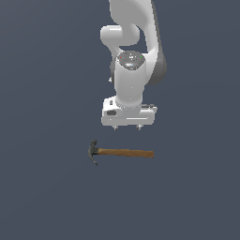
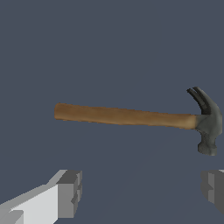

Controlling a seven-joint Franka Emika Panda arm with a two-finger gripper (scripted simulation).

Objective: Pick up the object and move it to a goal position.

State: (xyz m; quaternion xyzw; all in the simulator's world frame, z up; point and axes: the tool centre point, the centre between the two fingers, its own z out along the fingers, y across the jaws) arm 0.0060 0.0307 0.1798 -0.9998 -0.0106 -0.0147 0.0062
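Note:
A small claw hammer [image 1: 123,152] lies flat on the dark grey surface, its dark metal head at the exterior view's left and its brown wooden handle pointing to the exterior view's right. In the wrist view the hammer [image 2: 131,117] lies across the picture, beyond the fingertips. My gripper [image 1: 127,127] hangs above and just behind the hammer, apart from it. Its fingers [image 2: 70,192] stand wide apart and hold nothing. My gripper [image 2: 142,190] is open in the wrist view too.
The white arm [image 1: 133,47] rises behind the gripper. The dark grey surface [image 1: 47,197] stretches flat all around the hammer.

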